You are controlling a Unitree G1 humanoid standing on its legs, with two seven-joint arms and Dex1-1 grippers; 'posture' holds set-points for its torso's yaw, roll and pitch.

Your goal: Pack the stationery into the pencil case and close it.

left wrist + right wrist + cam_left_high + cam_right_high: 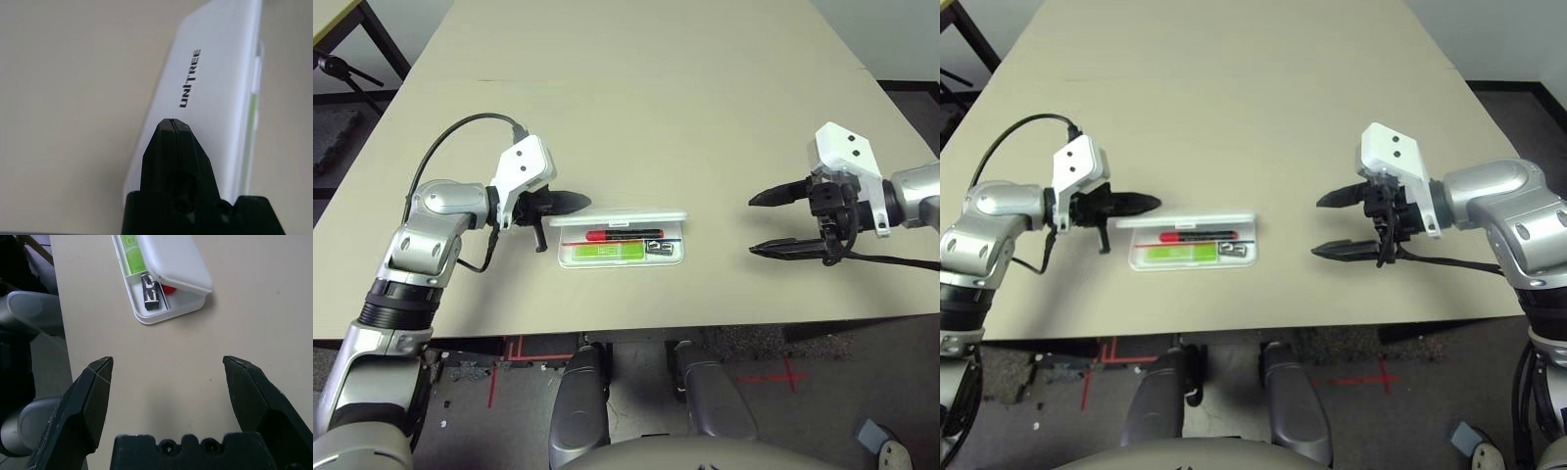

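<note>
Stationery sits packed already: white stick with lime-green cap [600,254] nearest me, tiny silver-black metal piece [658,248] beside it, red marker with black end [623,235] behind, all in the flat white hinged plastic pencil case [622,256] on the beige table [636,117]. I judge its raised lid [619,217] light, stiff and slippery; I'd press its back. My left end effector [570,202] is closed beside it; my right end effector [775,223] gapes, well apart.

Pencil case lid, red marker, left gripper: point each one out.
pencil case lid [215,73], left wrist view, on its white outer face beside the logo.
red marker [625,235], left eye view, on its red barrel.
left gripper [576,202], left eye view, at the shut tips.
</note>
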